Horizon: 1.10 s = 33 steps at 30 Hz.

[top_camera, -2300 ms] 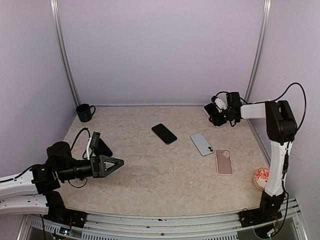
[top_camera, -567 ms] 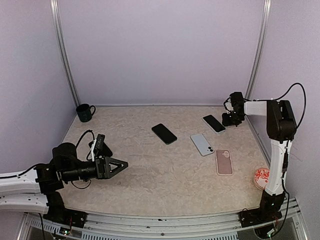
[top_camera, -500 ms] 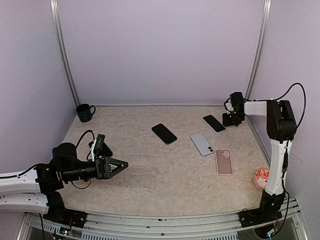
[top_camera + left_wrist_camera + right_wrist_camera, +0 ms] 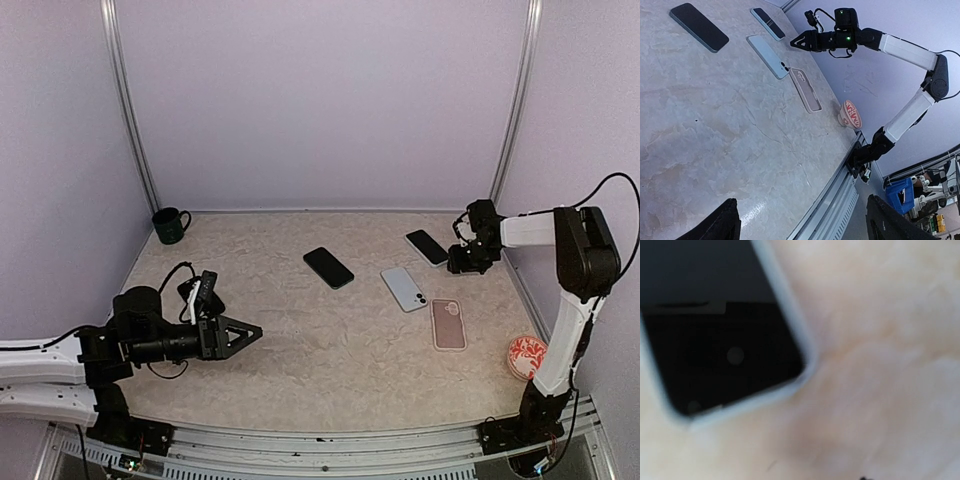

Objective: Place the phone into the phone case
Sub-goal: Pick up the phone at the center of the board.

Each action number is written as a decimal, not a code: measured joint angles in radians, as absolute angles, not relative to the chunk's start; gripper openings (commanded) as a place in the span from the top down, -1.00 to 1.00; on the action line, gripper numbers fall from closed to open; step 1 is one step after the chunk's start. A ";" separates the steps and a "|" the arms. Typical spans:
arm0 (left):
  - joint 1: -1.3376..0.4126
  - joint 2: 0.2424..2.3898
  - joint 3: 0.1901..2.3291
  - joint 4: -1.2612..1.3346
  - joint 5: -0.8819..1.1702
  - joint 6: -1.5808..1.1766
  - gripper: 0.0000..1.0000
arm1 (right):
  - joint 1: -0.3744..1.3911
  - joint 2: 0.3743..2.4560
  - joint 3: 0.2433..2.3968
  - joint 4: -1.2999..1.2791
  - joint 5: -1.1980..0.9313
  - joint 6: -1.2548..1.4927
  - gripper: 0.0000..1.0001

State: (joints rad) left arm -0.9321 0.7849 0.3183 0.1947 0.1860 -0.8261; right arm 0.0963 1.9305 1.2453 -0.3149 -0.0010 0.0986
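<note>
The right tool point(image 4: 462, 264) is drawing back from the dark phone with a pale rim point(image 4: 427, 246), now lying released on the beige worktop point(image 4: 300, 350), not yet in the pink phone case point(image 4: 448, 324); its opening I cannot tell. The left tool point(image 4: 245, 333) is hovering with jaws apart.

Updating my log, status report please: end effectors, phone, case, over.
Left end effector open, empty. Right end effector beside light-rimmed dark-screen phone, grip unclear. Pink rectangular phone case empty, lying flat. Nothing on it.
</note>
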 measured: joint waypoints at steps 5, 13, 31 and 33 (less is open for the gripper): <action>-0.944 0.852 0.335 0.231 0.186 -0.826 -0.70 | 0.167 1.850 1.137 -0.287 -0.016 0.099 -0.24; -0.971 0.908 0.361 0.262 0.185 -0.822 -0.69 | 0.326 1.835 1.113 -0.269 -0.021 0.116 -0.98; -0.983 0.859 0.364 0.261 0.152 -0.823 -0.70 | 0.433 1.861 1.136 -0.263 -0.002 0.120 -0.99; -0.983 0.859 0.364 0.262 0.152 -0.824 -0.70 | 0.438 1.875 1.136 -0.264 -0.002 0.120 -0.99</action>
State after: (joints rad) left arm -0.9833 0.8593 0.3637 0.2615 0.1520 -0.8238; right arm 0.4381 1.8751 1.1362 -0.2638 -0.0025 0.1200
